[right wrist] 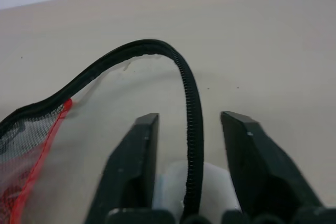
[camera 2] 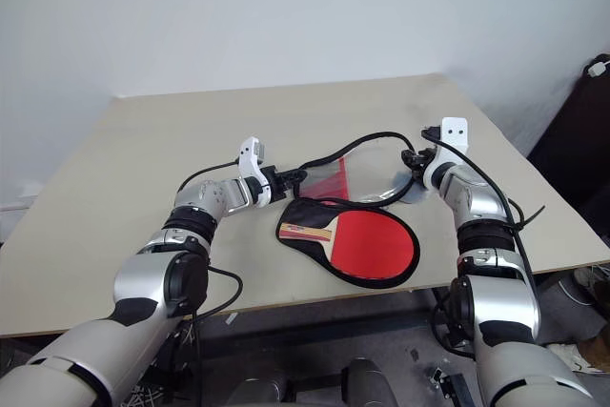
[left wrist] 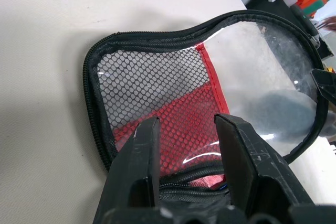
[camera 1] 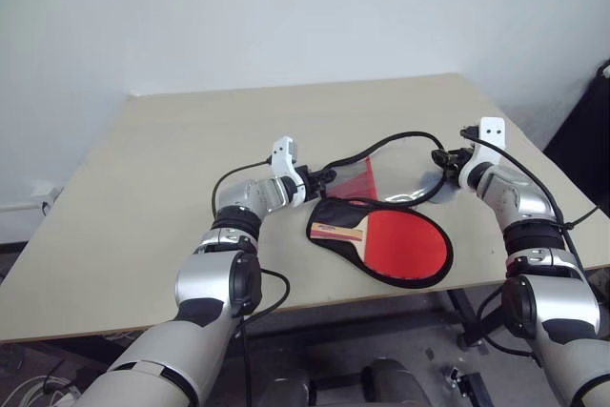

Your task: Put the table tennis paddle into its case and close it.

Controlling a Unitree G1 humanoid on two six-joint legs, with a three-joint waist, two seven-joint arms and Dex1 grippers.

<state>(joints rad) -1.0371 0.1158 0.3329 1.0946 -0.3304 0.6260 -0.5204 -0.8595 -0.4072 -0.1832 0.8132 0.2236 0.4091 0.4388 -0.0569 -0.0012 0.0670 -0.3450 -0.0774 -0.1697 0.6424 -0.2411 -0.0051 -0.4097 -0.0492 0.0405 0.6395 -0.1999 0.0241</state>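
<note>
The table tennis paddle (camera 1: 405, 240) lies red face up in the lower half of the black case (camera 1: 410, 283), its wooden handle (camera 1: 338, 231) pointing left. The case's lid (camera 1: 357, 178), clear plastic and mesh with a red strip, is lifted in an arch above it. My left gripper (camera 1: 322, 180) is at the lid's handle end, where the zipped rim bunches between its fingers (left wrist: 142, 145). My right gripper (camera 1: 440, 157) straddles the lid's round end, and the zipped rim (right wrist: 193, 129) runs between its fingers with a gap on each side.
The beige table (camera 1: 143, 188) has free room to the left and behind the case. Its front edge runs just below the case. A grey-blue round piece (left wrist: 283, 111) shows through the clear lid. Dark objects (camera 1: 586, 140) stand past the table's right edge.
</note>
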